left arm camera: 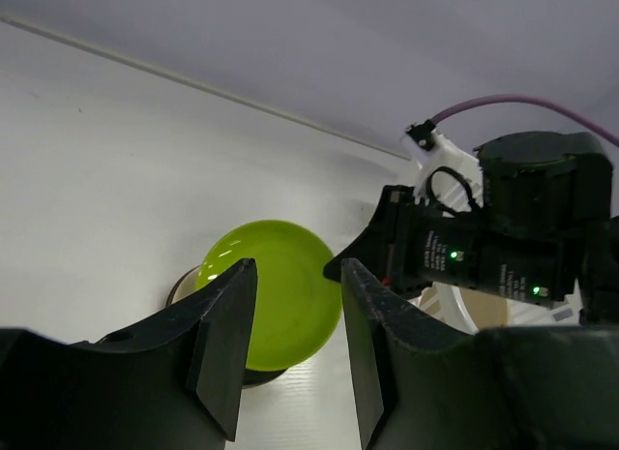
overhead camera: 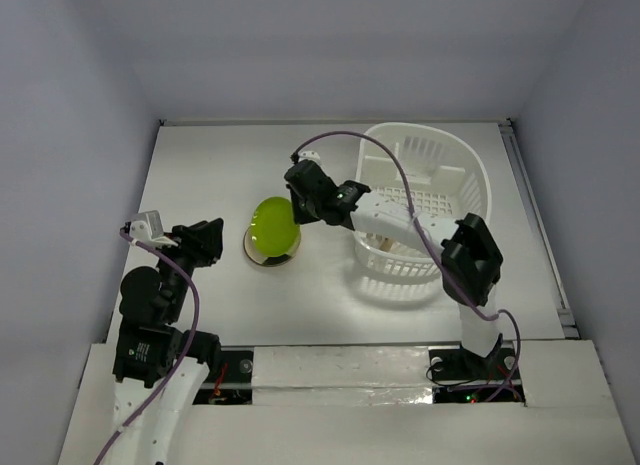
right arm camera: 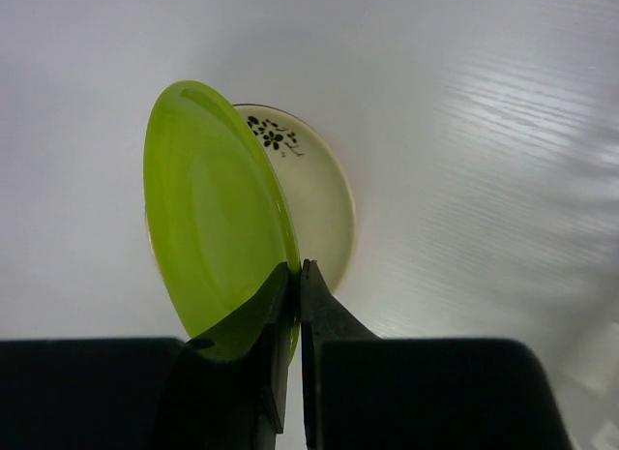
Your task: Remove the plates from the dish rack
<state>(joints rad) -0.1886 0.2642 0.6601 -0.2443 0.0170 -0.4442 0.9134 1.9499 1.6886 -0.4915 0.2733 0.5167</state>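
Desk (overhead camera: 200, 175): a white top walled in by pale panels, with both arms bolted at its near edge.

Dish rack (overhead camera: 440, 150): a white oval basket with lattice sides. It stands on the far right part of the desk, well apart from the plates.

Right arm (overhead camera: 390, 217): it rises from its base at the near right, bends in front of the rack and stretches left towards the middle of the desk.

Left arm (overhead camera: 150, 305): folded up over the near left corner, its wrist turned towards the plates.

Lime green plate (overhead camera: 272, 225): tipped steeply up on edge near the middle of the desk, left of the rack and over a plate lying there. I cannot tell whether its lower edge touches that plate.

Cream plate (right arm camera: 314, 203): lies flat on the desk behind the green one, with a dark flower sprig near its rim. From above a brownish edge shows under the green plate.

Right hand (right arm camera: 295, 276): its two fingers are pinched together on the rim of the lime green plate, one on each face.

Left hand (left arm camera: 298, 276): the fingers stand partly apart with nothing between them. It is near the green plate's left side and not touching it.
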